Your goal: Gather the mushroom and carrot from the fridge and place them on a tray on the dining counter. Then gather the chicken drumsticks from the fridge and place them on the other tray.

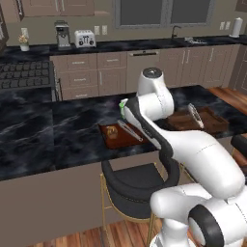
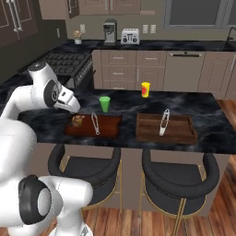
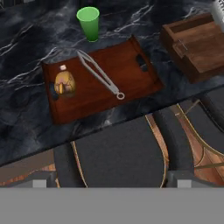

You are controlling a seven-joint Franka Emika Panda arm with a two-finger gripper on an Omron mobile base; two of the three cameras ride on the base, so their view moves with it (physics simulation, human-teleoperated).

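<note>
Since the pincer (image 3: 111, 183) is spread wide w/ nothing in it, drop-off looks done imo. Glossy golden-brown chicken drumstick (image 3: 64, 83) lies ahead of it on the flat reddish wooden tray (image 3: 131, 70), beside grey metal tongs (image 3: 100, 74). Lift straight off the black marble bench (image 3: 26, 113) and don't clip the green plastic cup (image 3: 89, 22) further out.

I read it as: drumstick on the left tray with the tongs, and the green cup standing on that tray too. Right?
Not quite. The green cup stands on the dining counter, just beyond the left tray, not on it. The hand view shows this. The drumstick and the tongs do lie on that tray.
</note>
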